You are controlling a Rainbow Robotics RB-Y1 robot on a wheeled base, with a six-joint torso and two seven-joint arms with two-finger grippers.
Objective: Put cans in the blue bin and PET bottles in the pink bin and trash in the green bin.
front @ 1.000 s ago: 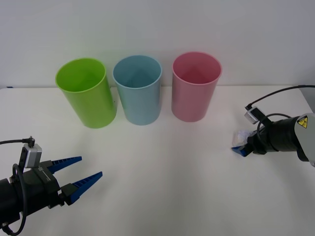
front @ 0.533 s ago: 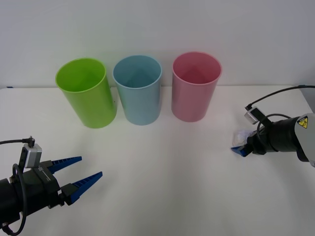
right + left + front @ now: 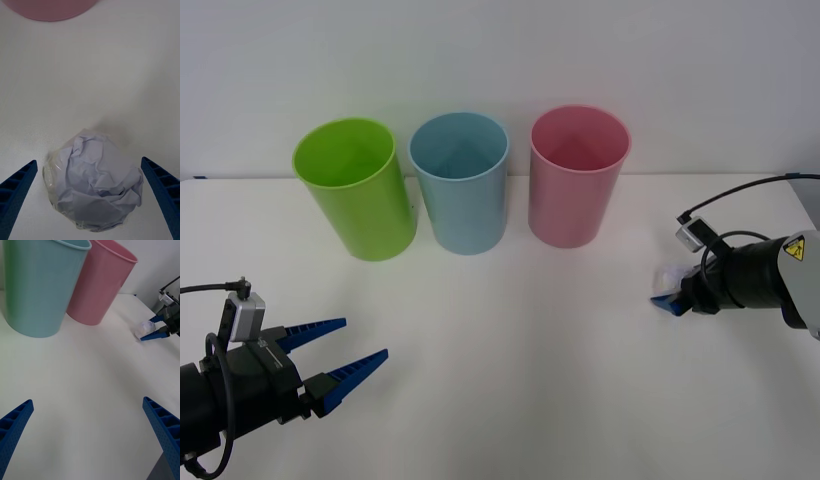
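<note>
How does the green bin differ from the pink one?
The green bin is lime-coloured and stands at the left end of the row; the pink bin stands at the right end. The green bin leans visibly outward in the front view, the pink bin much less. The pink bin is nearer the right gripper and the trash. Both are smooth, tapered, open-topped tumblers.

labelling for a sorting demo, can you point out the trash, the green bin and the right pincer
trash (image 3: 93, 182), right wrist view, middle of the crumpled ball
green bin (image 3: 375, 215), front view, outer wall
right pincer (image 3: 667, 291), front view, between its fingertips
</note>
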